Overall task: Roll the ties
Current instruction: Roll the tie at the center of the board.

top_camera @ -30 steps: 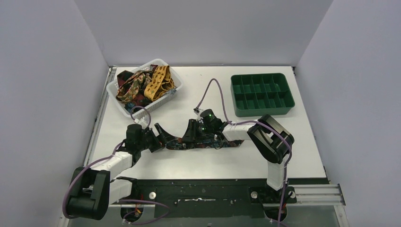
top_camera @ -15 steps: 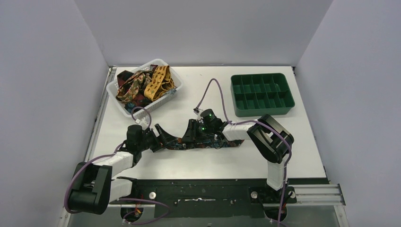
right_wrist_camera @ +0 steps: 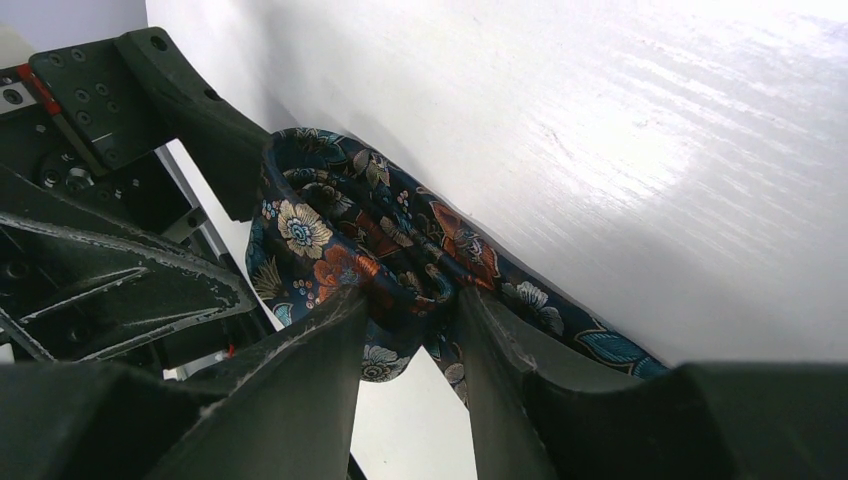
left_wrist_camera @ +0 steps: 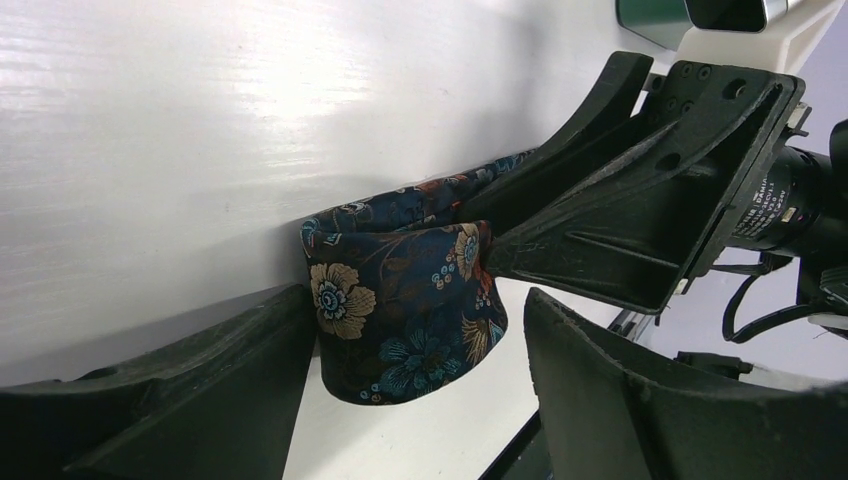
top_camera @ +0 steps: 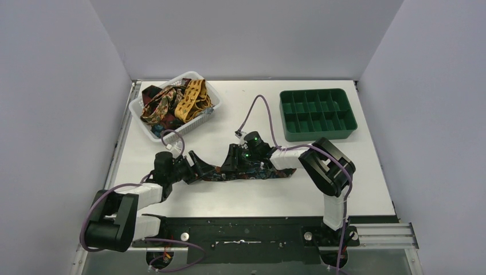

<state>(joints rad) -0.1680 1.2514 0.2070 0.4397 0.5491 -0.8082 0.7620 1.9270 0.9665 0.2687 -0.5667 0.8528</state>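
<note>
Moved: since a second ago the left arm's elbow has swung inward and the left gripper has barely moved; the right arm has hardly shifted.
Floral tie: dark, with a multicoloured flower print, lying on the white table near its front edge, between the two arms.
Long axis: left to right in the top view, roughly along the near edge. The left end is curled into a loose roll, and the flat tail runs right, under the right forearm.
Left gripper: fingers apart on either side of the roll. One finger touches the cloth and a thin gap shows at the other.
Right gripper: fingers drawn together, pinching a fold of the tie just beside the roll, facing the left gripper.
Right gripper, top view: touching the tie's middle.
Other ties: mustard, dark red and brown, heaped in a white basket at the far left.
Green tray: divided into compartments, at the far right, well apart from the tie.
Purple cable: arching above the right wrist.
</note>
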